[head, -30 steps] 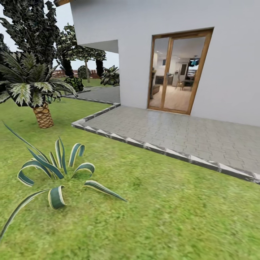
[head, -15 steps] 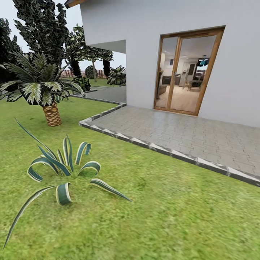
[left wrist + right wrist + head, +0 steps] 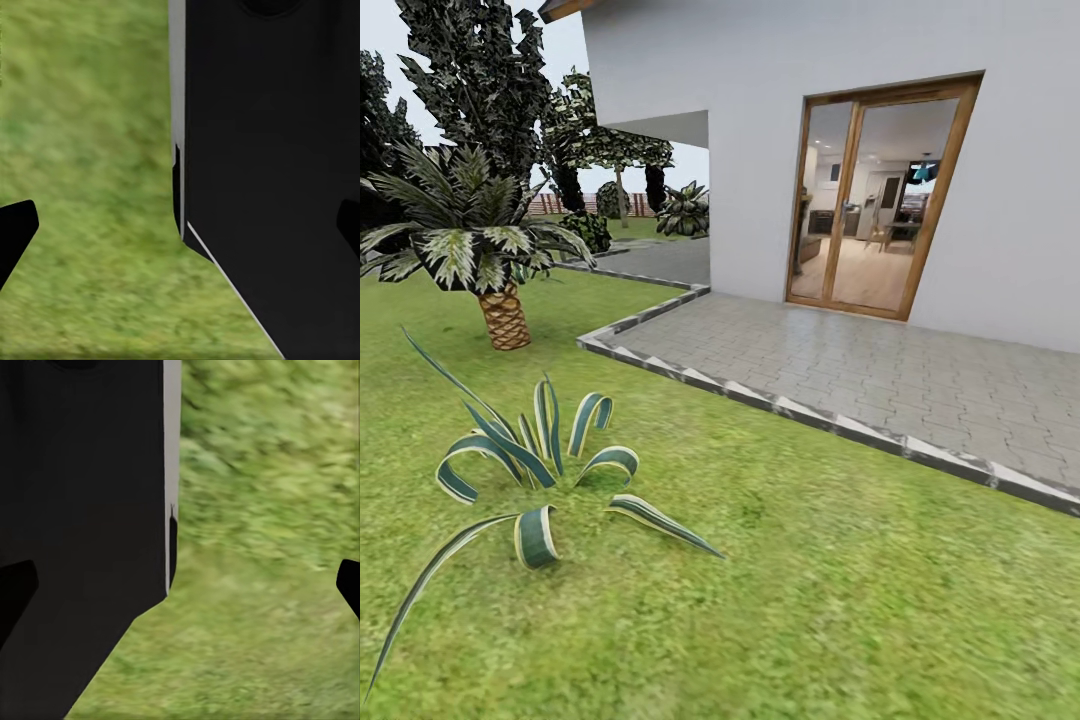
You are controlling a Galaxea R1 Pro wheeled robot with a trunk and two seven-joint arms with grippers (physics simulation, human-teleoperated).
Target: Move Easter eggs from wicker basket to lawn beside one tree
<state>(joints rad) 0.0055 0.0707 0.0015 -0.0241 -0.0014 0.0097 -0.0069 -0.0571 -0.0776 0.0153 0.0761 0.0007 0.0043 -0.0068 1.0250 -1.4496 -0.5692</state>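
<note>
Striped agave (image 3: 535, 470) on open lawn (image 3: 810, 580)

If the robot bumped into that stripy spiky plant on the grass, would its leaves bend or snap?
The striped spiky plant would probably bend: its long thin leaves already curl over at the tips, so they look springy. It seems rooted in the lawn, so it likely wouldn't slide or tip.
</note>
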